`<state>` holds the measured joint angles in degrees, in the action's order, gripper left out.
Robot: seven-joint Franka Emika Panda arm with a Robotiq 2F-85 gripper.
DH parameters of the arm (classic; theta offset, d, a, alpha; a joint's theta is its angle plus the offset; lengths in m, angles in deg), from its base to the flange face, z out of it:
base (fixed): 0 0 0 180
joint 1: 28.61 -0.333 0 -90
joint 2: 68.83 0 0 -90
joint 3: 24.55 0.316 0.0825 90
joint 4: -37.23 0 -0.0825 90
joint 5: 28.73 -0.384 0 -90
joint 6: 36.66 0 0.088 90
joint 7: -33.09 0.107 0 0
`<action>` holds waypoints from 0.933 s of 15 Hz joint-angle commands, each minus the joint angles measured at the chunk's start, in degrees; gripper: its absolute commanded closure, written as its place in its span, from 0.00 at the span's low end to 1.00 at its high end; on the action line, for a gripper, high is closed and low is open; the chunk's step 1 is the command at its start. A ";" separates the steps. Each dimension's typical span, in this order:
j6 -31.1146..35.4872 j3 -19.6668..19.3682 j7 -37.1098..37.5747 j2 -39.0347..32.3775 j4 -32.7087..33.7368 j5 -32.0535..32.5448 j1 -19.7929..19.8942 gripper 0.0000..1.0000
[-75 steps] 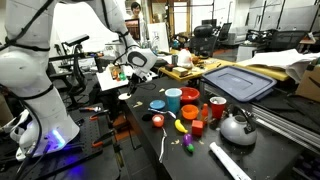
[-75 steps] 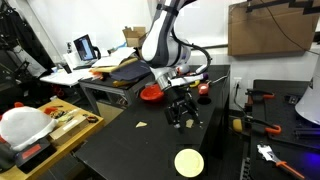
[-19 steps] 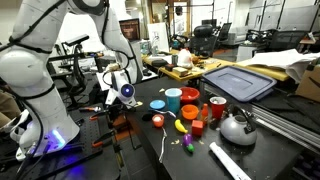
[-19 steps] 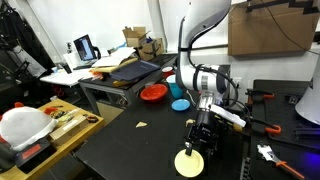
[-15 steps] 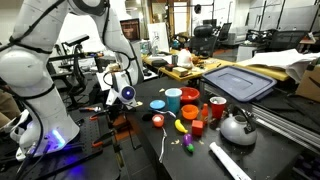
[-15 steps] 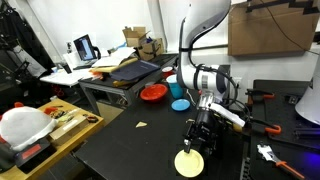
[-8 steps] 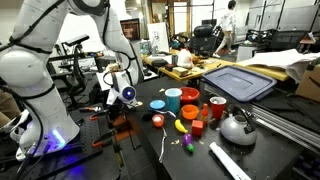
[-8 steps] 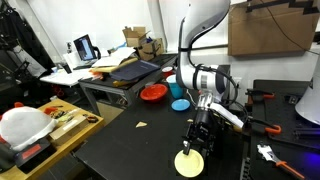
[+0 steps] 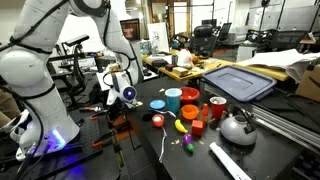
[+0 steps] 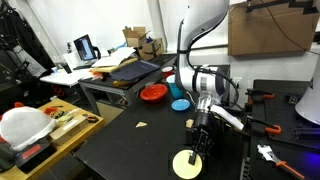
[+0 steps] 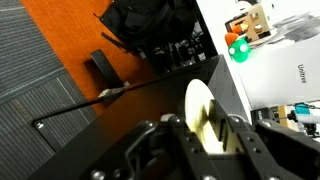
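Note:
A pale yellow round plate (image 10: 185, 165) lies at the near edge of the black table (image 10: 130, 145). My gripper (image 10: 197, 150) reaches down at a slant onto the plate's rim. In the wrist view the plate (image 11: 197, 98) shows edge-on, with the gripper (image 11: 205, 123) closing on it, one finger on each face. In an exterior view the gripper (image 9: 111, 104) hangs low at the table's end, and the plate is hidden there.
Behind the gripper sit a red bowl (image 10: 153, 93) and a blue plate (image 10: 180, 104). Farther along the table are a teal cup (image 9: 173, 100), a red cup (image 9: 190, 97), a banana (image 9: 181, 125) and a metal kettle (image 9: 237, 126). A small scrap (image 10: 143, 124) lies mid-table.
The gripper has come down from mid-table to the plate at the table's edge. In the last half second its fingers began closing on the rim and the plate shifted slightly.

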<state>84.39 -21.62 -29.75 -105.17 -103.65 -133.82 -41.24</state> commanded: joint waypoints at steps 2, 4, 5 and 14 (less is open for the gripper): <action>-1.74 -0.94 -3.20 -0.91 1.43 0.91 -0.08 0.94; -2.21 -1.09 -2.27 0.42 1.01 2.13 -0.22 0.98; -2.27 -1.25 -1.53 1.86 0.68 2.81 -0.35 1.00; 10.78 -0.67 7.42 11.51 -0.01 12.27 -2.52 0.98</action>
<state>89.83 -22.30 -27.31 -97.72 -102.73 -125.18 -42.14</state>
